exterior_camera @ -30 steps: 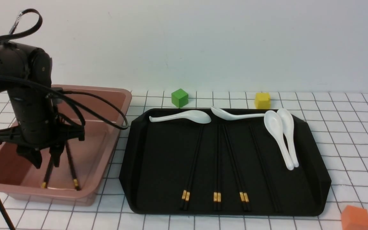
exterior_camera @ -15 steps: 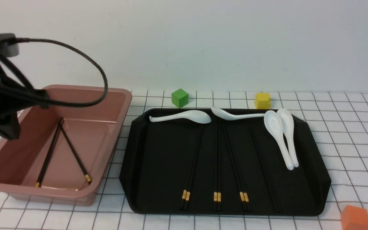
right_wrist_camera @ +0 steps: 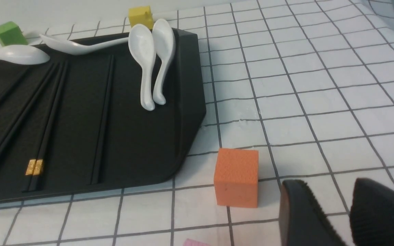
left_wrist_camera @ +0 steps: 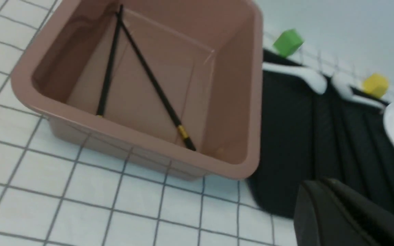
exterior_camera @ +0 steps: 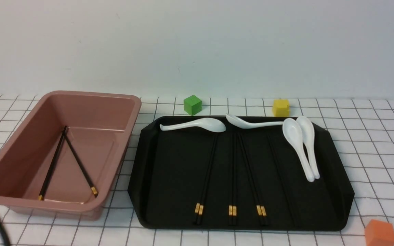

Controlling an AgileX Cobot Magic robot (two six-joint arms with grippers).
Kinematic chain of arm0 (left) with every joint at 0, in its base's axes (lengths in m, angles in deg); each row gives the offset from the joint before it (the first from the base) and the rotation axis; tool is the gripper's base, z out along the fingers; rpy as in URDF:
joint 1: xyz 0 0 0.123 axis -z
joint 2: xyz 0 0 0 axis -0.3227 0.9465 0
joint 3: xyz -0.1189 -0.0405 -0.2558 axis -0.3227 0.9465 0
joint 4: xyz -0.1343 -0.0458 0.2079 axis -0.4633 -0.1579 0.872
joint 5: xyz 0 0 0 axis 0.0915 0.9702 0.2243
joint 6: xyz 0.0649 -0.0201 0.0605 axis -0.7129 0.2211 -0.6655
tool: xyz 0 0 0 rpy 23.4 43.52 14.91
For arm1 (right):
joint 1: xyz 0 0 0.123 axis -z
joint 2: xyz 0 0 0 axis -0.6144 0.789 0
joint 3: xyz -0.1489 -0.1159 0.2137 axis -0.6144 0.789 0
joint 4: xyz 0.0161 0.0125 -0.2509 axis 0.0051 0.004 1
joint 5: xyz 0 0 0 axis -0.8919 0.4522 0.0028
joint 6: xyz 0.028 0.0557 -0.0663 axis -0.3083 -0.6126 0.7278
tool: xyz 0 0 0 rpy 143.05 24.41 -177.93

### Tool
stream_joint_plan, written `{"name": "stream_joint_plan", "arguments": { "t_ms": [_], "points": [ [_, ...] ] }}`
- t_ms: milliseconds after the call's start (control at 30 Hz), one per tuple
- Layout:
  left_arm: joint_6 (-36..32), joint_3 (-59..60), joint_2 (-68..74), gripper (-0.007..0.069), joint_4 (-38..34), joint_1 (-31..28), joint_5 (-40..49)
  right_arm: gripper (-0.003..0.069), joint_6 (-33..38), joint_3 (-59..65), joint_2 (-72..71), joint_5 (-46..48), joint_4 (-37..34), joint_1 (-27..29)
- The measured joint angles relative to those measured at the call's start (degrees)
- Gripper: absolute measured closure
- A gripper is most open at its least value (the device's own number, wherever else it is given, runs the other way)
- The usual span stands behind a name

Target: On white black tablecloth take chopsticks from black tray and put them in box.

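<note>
Task progress: 1 pair of chopsticks (exterior_camera: 53, 163) in box (exterior_camera: 91, 109) ahead of closed, empty left gripper (left_wrist_camera: 320, 191); 3 or 4 pairs left on tray (exterior_camera: 169, 171) beside parted, empty right gripper (right_wrist_camera: 323, 191)

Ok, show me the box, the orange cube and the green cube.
box (exterior_camera: 91, 109), front view, on its far inner wall.
orange cube (right_wrist_camera: 236, 177), right wrist view, on its middle.
green cube (exterior_camera: 192, 105), front view, on its middle.

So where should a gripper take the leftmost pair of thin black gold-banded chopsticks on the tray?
Probably mid-length, from straight above, jaws closing across it: the leftmost pair of thin black chopsticks lies flat, sticks side by side, far tips close to the white ceramic spoon.
</note>
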Motion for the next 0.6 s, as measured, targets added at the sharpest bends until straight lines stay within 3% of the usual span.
{"name": "stream_joint_plan", "arguments": {
  "t_ms": [267, 600],
  "points": [
    [1.2, 6.6, -16.1, 0.0637, -0.5, 0.0, -5.4, 0.0419, 0.0, 0.0, 0.0, 0.0, 0.0, 0.0],
    [1.2, 6.7, -17.1, 0.0637, 0.1, 0.0, -7.2, 0.0419, 0.0, 0.0, 0.0, 0.0, 0.0, 0.0]
  ]
}}
